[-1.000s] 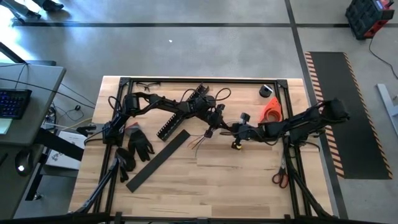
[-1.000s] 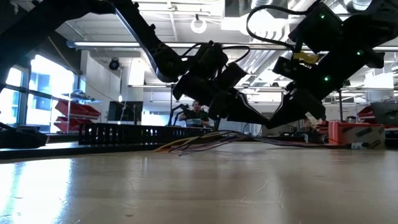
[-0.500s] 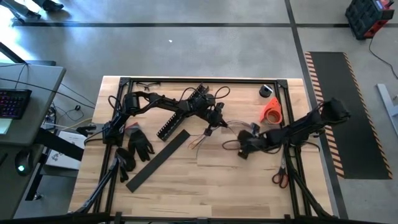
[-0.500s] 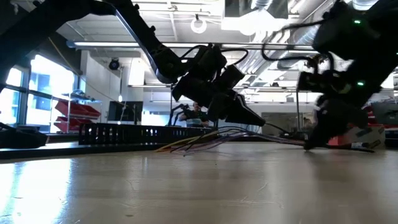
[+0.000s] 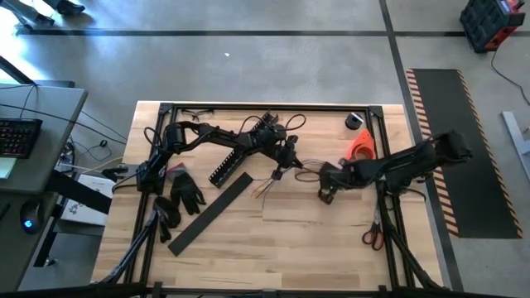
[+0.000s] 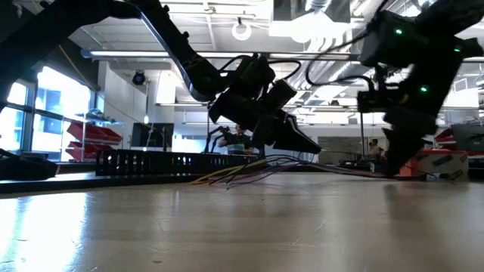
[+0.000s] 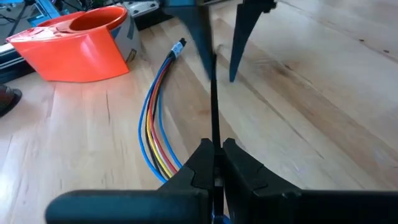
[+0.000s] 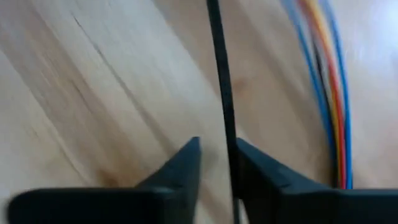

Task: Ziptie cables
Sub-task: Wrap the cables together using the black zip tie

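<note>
Right now the left gripper (image 7: 213,163) is sitting low over the middle of the table (image 5: 273,248), its fingers clenched on a thin black zip tie (image 7: 213,93) that is running straight out toward the right gripper (image 5: 325,195). The cables (image 7: 155,121), a loose run of blue, red, yellow and dark wires, are lying on the wood just beside that strap, curving toward an orange cone-shaped piece (image 7: 78,40) near the far edge. From the right wrist, the strap is passing between the right gripper's parted fingers (image 8: 180,168), which are not yet pinching it. Judging by this, the step in hand is getting hold of the strap's free end so it can be drawn around the bundle. Doing it well probably means centring the strap between the fingers before closing, keeping the left hold firm so the strap is not twisting, and staying clear of the wires so none is getting caught in the pinch.
</note>
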